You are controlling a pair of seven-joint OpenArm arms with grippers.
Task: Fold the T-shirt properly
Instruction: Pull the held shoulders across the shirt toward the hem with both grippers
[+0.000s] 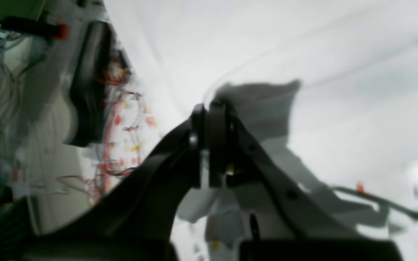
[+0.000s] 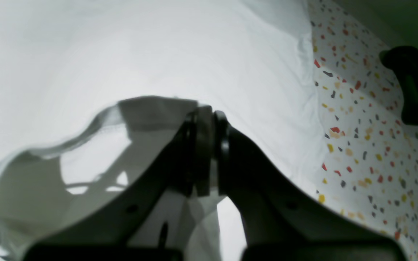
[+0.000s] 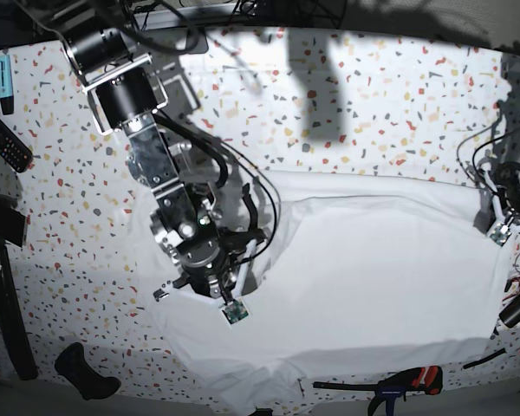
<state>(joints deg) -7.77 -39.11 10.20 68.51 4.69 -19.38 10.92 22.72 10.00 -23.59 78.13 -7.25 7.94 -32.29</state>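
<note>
Left edge: you have a dark remote (image 3: 6,145) and a blue marker (image 3: 5,83) lying on the tabletop (image 3: 399,95), white with coloured speckles.
Right gripper (image 2: 205,152): your jaws are pinched tight on a fold of the T-shirt (image 3: 381,277).
T-shirt: it lies spread over the near half of the tabletop, wrinkled, bunched at both grips.
Left gripper (image 1: 209,145): closed on cloth at the shirt's far right edge.
Near edge: an orange-and-black clamp (image 3: 399,381) lies just beside the hem.
</note>
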